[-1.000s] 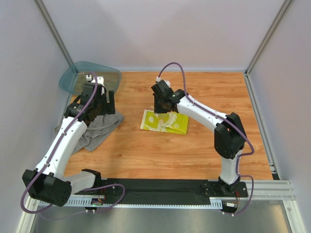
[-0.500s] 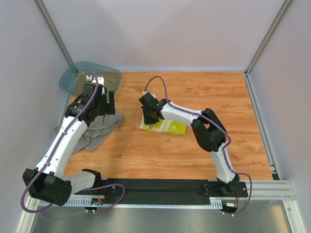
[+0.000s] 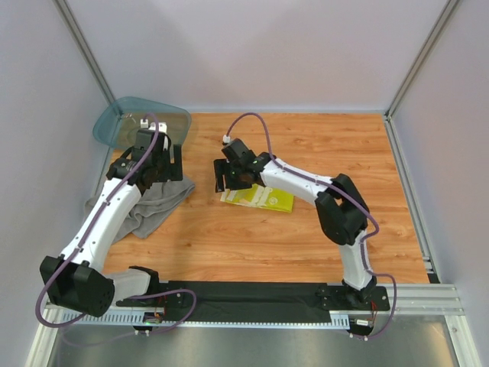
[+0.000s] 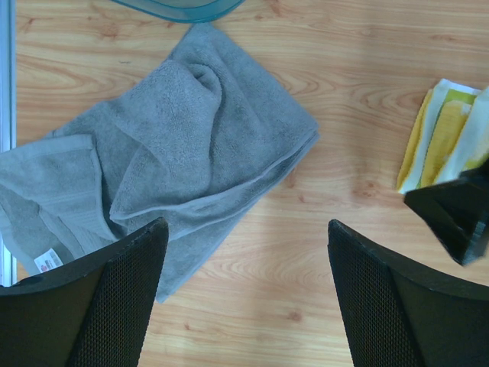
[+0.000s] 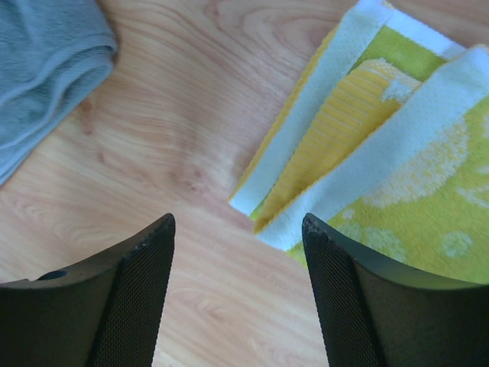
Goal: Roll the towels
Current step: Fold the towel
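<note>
The large plain grey terry towel (image 3: 157,200) lies rumpled and unrolled at the left of the wood-grain table (image 3: 306,229). The small folded yellow-and-white patterned cloth (image 3: 263,198) lies flat near the middle, well apart from it.

From overhead, the left arm hides much of the grey towel. The left wrist view shows its folds (image 4: 191,145) plainly, though the frame's left edge cuts it off. Only that view shows the small white tag (image 4: 47,261) at the towel's near left corner; its red print is too small to read.

The left gripper (image 4: 246,229) hangs over the towel's edge with its jaws wide apart and nothing between them. The right gripper (image 5: 237,222) hangs at the patterned cloth's left end, jaws likewise apart and empty. From overhead it (image 3: 229,177) covers that corner of the cloth.

The right wrist view shows the cloth's stacked layers (image 5: 397,153), white-edged with a ribbed yellow band, and a grey towel corner (image 5: 46,53) at upper left. Both wrist views crop the cloth on the right (image 4: 447,138).

A translucent teal plastic tub (image 3: 114,122) stands at the far left corner. Only a sliver of its rim (image 4: 179,8) shows in the left wrist view.
</note>
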Robot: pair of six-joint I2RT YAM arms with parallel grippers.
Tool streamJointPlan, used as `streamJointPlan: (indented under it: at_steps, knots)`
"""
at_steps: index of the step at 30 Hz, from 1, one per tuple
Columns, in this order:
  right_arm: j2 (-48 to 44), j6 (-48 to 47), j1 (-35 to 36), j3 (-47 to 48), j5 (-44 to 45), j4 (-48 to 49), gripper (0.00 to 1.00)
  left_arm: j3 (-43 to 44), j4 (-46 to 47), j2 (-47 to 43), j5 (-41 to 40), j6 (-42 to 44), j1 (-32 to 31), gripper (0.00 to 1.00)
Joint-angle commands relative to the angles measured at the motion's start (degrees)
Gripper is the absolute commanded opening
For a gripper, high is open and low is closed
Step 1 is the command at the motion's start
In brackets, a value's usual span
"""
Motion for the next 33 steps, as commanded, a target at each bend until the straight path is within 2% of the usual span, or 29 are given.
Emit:
streamJointPlan:
  at_steps: [1,3,7,13,14,19,25,29,33]
  knots:
    - [-12.5,-0.71,-1.34,-3.29,0.55,-0.28,0.7,-0.38,-0.12,0.79,0.08,0.99,0.13,0.9]
    - [-16.47,0.78,-2.57,-7.76,1.51,-0.46,0.68,-0.2,-0.12,1.06,0.7,0.99,0.13,0.9]
    - [-27.97,2.63,-8.62,-23.47,6.0,-0.63,0.66,0.68,-0.82,3.42,3.51,-0.93,-0.74,0.88]
    - [-33.97,2.46,-19.09,-35.9,2.49,0.77,0.54,5.68,-0.39,12.12,7.28,-6.82,-8.38,0.88]
    - [-33.89,1.85,-19.88,-37.48,2.49,0.69,0.52,6.56,0.49,13.27,8.17,-7.36,-9.09,0.86]
    - [-31.44,0.18,-22.7,-37.94,2.49,-1.07,0.51,11.83,3.74,23.46,11.16,-8.86,-13.13,0.79]
    - [-27.92,-0.53,-23.23,-36.53,2.49,-0.54,0.49,22.2,4.45,35.76,11.51,-7.45,-16.56,0.67]
    - [-25.55,-0.7,-23.32,-36.0,2.49,-0.19,0.47,29.14,4.19,42.18,10.9,-6.66,-17.62,0.65]
    - [-23.79,-1.32,-23.23,-35.91,2.49,-0.19,0.45,32.14,3.48,48.43,11.69,-6.84,-17.88,0.64]
